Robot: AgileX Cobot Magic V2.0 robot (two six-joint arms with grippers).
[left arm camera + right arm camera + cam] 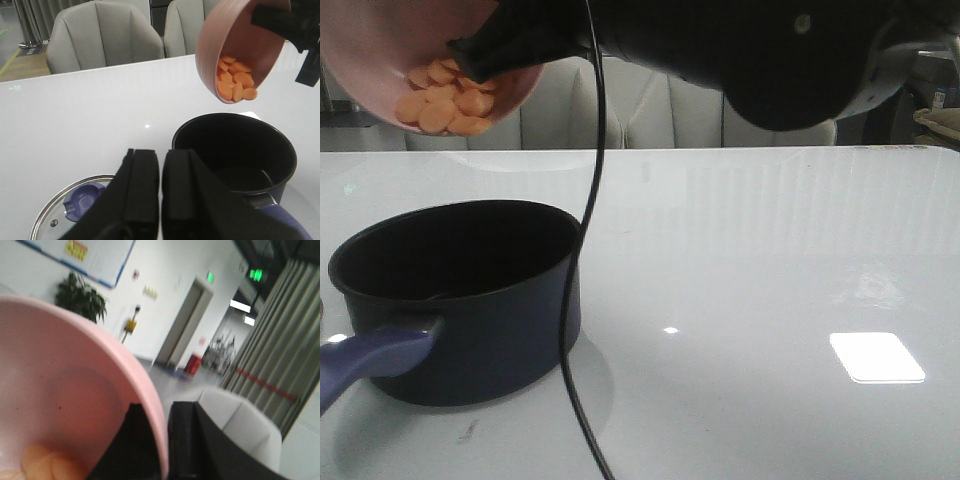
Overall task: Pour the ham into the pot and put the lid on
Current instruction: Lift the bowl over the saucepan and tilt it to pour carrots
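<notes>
Above the pot [460, 300], the right pincer [162, 440] grips the tilted pink bowl [235, 45]; left pincer [160, 190] narrow, holding nothing.

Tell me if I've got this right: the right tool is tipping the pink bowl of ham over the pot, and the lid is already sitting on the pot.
Not quite. The right tool is tipping the pink bowl of ham over the pot, but the pot is open. The left wrist view shows the lid lying on the table beside the pot.

Orange ham [445, 100]; pink bowl [215, 35]; navy pot [460, 300], black inside, purple-blue handle.
</notes>
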